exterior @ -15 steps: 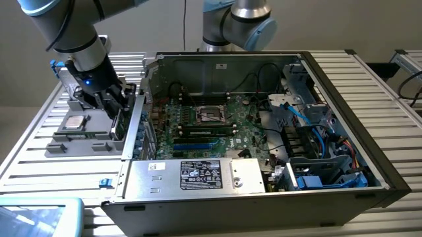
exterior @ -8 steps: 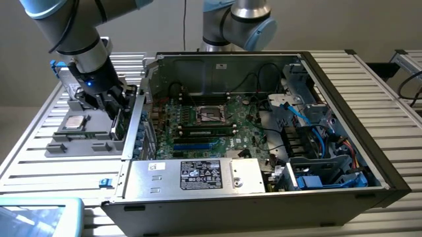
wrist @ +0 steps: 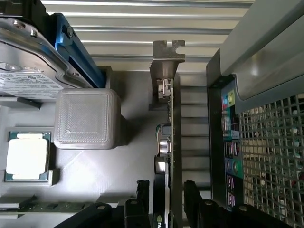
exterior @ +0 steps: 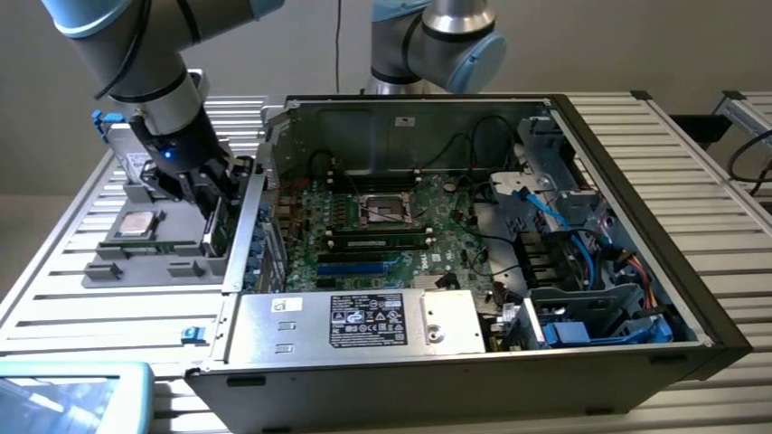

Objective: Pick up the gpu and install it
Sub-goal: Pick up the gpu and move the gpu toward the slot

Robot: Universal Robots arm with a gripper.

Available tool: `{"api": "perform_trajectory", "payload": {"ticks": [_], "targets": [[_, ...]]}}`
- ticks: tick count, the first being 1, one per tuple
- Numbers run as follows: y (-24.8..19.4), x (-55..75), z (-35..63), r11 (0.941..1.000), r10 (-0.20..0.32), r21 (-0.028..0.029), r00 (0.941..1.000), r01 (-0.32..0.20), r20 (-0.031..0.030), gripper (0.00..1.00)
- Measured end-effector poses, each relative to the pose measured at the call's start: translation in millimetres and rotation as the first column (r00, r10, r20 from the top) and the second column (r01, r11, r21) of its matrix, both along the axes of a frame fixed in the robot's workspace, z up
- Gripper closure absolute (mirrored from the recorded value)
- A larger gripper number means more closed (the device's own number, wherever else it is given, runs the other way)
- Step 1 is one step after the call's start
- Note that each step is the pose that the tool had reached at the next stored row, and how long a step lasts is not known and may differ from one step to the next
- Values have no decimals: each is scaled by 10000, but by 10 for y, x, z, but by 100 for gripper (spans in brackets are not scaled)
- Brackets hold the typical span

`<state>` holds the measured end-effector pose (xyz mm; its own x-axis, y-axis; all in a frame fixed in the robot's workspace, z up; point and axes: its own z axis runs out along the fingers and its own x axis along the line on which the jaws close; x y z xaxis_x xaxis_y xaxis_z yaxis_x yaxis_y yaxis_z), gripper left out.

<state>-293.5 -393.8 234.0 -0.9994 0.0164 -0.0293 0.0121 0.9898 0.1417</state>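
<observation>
Has the gpu [wrist: 175, 142] between the fingers of the pincer [wrist: 165, 192], part open with a gap at each face, not yet clamped. Found on edge in the grey holder [wrist: 95, 171], reaching ahead of the fingertips, with the computer case [wrist: 228, 142] just beside. Grip squarely and draw straight along the card's plane, to avoid binding the far-end bracket [wrist: 167, 59] or striking the case wall.

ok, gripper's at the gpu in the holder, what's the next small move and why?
Probably a short straight lift once gripped: the gpu stands on edge in the gray holder, the gripper straddling it, with the case wall close beside.
</observation>
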Motion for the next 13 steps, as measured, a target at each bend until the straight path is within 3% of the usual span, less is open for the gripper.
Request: {"api": "perform_trajectory", "payload": {"ticks": [6,13], "targets": [[50,4,-64,10000,7,-2,9999,-7,-103,56],[58,6,-86,10000,12,-55,9999,-13,-117,56]]}}
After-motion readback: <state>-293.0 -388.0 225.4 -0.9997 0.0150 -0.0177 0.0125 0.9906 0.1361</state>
